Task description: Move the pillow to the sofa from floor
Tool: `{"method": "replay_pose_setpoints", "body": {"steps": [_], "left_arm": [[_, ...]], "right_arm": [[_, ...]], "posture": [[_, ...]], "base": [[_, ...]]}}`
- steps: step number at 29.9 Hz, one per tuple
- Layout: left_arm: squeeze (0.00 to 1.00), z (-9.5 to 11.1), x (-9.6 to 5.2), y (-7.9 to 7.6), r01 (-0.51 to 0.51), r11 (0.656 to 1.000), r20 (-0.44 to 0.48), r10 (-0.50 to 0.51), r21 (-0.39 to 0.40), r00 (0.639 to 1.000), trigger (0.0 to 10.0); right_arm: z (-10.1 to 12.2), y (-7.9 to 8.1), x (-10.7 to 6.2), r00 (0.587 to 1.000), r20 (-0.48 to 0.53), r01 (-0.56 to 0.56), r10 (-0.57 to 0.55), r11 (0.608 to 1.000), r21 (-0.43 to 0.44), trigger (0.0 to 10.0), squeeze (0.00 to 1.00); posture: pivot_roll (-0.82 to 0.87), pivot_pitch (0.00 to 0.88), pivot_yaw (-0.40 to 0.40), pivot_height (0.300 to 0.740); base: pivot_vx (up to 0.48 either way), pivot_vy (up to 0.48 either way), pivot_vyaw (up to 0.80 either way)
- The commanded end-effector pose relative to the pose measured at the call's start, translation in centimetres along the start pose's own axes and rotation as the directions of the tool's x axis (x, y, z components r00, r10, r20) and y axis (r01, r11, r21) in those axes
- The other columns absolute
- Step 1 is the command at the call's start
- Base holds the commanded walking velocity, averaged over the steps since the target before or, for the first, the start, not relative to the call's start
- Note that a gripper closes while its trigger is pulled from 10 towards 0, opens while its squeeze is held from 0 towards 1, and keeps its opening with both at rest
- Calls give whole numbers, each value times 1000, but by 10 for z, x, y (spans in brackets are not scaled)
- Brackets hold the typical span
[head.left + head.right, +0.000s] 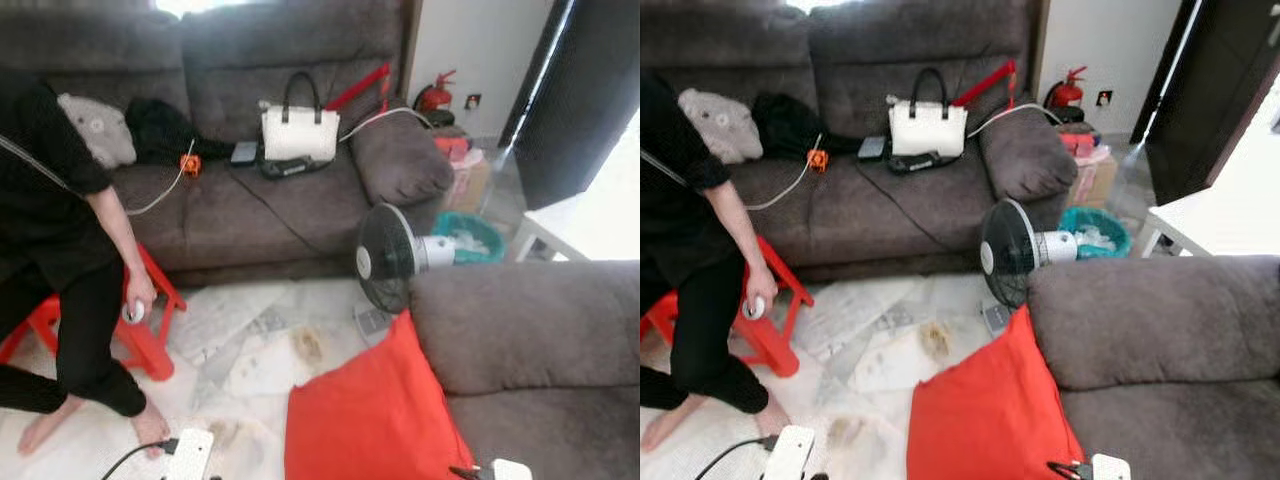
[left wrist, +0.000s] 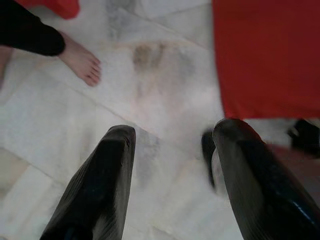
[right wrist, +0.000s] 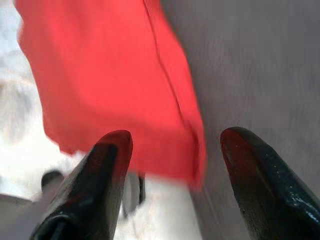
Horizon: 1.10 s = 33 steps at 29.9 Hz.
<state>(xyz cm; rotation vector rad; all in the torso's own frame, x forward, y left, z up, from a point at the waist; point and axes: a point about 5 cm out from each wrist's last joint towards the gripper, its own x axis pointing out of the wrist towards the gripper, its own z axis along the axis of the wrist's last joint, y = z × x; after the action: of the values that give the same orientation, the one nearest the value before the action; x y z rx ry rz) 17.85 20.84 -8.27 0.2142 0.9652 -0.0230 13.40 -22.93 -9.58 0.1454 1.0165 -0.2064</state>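
— Red pillow first, right under the head camera: it leans on the floor against the front of the near sofa, one corner pointing up beside the armrest.

— So nothing is done yet?

— By my reading, no. The pillow is on the tiles, not on a seat, and neither arm touches it. The left end effector hangs over bare floor with its fingers spread, the pillow's edge just beyond them. The right end effector is also released, fingers apart, aimed at the seam where the pillow meets the sofa's grey fabric.

— What is left, then?

— All of it: close in, grip, lift, and set it on a cushion (the near sofa looks the obvious choice, since the far sofa already carries a white handbag, cables and clothes).

— Anything in the way?

— A standing fan sits just behind the pillow, and a person perches on a red stool to the left, bare feet on the floor.
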Motion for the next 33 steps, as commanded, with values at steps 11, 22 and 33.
{"method": "replay_pose_setpoints", "body": {"steps": [11,22,33], "left_arm": [[0,-7,-2,9,-21,1000,-23,21,14,1000,10000],[0,-7,-2,10,-23,1000,-20,23,6,1000,10000],[0,-4,-1,10,-27,999,-15,27,23,1000,10000]], "right_arm": [[-5,9,0,1000,-5,-4,4,999,48,10000,0],[-4,8,1,1000,-6,-1,1,999,36,10000,0],[-2,8,1,1000,1,-2,2,999,44,10000,0]], "posture": [[85,0,-9,740],[92,0,-11,740],[95,0,-12,740]], "base": [[0,0,-213],[0,0,-489],[0,-39,0]]}}
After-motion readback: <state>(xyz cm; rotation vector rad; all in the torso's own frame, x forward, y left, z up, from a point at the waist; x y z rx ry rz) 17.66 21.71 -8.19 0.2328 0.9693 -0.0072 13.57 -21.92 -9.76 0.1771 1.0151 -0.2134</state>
